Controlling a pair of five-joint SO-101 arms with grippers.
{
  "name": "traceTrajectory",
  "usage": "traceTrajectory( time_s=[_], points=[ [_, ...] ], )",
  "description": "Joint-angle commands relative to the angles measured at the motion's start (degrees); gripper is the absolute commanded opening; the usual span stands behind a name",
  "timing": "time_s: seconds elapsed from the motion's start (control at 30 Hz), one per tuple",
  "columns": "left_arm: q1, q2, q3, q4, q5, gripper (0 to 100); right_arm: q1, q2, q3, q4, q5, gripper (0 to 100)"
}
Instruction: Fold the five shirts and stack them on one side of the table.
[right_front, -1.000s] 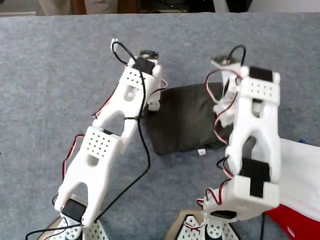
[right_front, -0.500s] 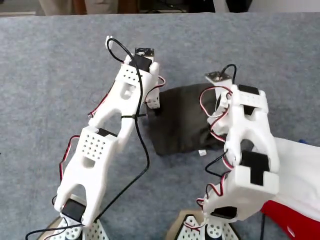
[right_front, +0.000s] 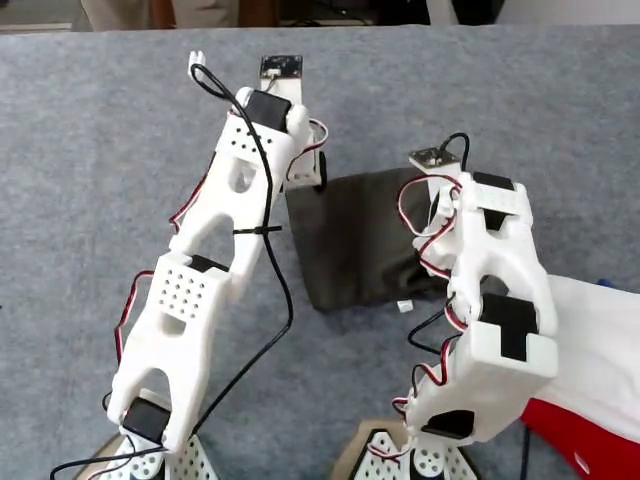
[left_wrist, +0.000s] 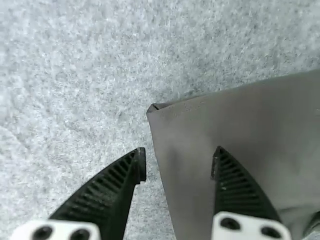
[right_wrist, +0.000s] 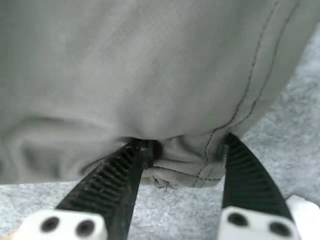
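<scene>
**Both tools open at the dark shirt**

High view: you have a folded dark shirt (right_front: 355, 240) lying flat on the grey table (right_front: 100, 150), between the two arms. Your left arm (right_front: 215, 250) stretches out to the shirt's far left corner, and the left tool (right_front: 318, 172) sits right at that corner. Your right arm (right_front: 495, 270) hangs over the shirt's right edge and covers that part of it. At the right edge of the table a white shirt (right_front: 600, 340) lies on top of a red shirt (right_front: 560, 440), well apart from the dark one.

Left wrist view: your left tool (left_wrist: 179, 155) is open and holds nothing. It straddles the shirt's side edge just short of the corner, with one finger over bare table and the other over the cloth.

Right wrist view: your right tool (right_wrist: 186, 147) is open too. A bunched, stitched hem of the dark shirt lies between its fingers, just above the table. You cannot tell from here whether either finger actually touches the cloth.
</scene>
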Motion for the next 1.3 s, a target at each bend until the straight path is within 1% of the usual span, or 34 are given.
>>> traceTrajectory(
  time_s=[0.0, 0.07, 0.13, 0.2, 0.4, 0.6, 0.63, 0.77, 0.83, 0.97, 1.0, 1.13, 1.2, 1.27],
  points=[
    [-0.26, -3.21, -1.41, 0.62, 0.09, 23, -0.66, 1.36, -0.75, 0.35, -0.62, 23.2],
    [-0.97, -1.63, 1.05, 0.62, -0.44, 23, -0.66, 2.24, -1.45, 1.14, -0.79, 23.2],
    [-2.46, -0.04, 2.11, 0.62, -3.96, 23, -0.66, 3.56, -3.03, 2.73, -0.70, 23.3],
    [-2.73, 1.36, 2.29, 0.62, -5.36, 23, -0.75, 5.14, -4.62, 3.69, -0.70, 23.3],
    [-0.18, 7.16, 2.11, 0.44, -5.63, 23, -2.51, 9.71, -9.45, 7.65, -0.70, 23.1],
    [-0.70, 13.93, 1.85, -4.57, -5.10, 22, -2.51, 12.18, -12.18, 9.67, -0.70, 22.3],
    [-1.05, 13.93, 0.79, -4.75, -4.48, 22, -2.51, 12.26, -12.26, 9.67, -0.70, 20.3],
    [-1.14, 14.73, -3.25, -4.66, 4.13, 22, -2.51, 12.26, -12.35, 9.67, -1.14, 7.7],
    [-0.79, 15.25, -3.87, -5.01, 5.89, 17, -2.33, 12.26, -12.35, 9.67, -1.14, 3.1],
    [-0.09, 15.96, -3.87, -8.70, 6.59, 1, -2.42, 12.26, -12.26, 9.67, -0.88, 0.5],
    [0.09, 16.04, -3.87, -9.14, 6.68, 2, -2.42, 12.26, -12.26, 9.67, -0.88, 0.4],
    [0.35, 15.60, -3.96, -9.58, 11.34, 2, -1.54, 11.91, -12.18, 9.67, -1.14, 0.4],
    [0.35, 15.16, -6.77, -8.53, 11.43, 2, -0.66, 10.95, -12.44, 9.76, -1.14, 0.4],
    [0.44, 14.20, -11.60, -5.63, 11.52, 2, 0.48, 8.13, -11.82, 9.76, -1.14, 0.4]
  ],
)
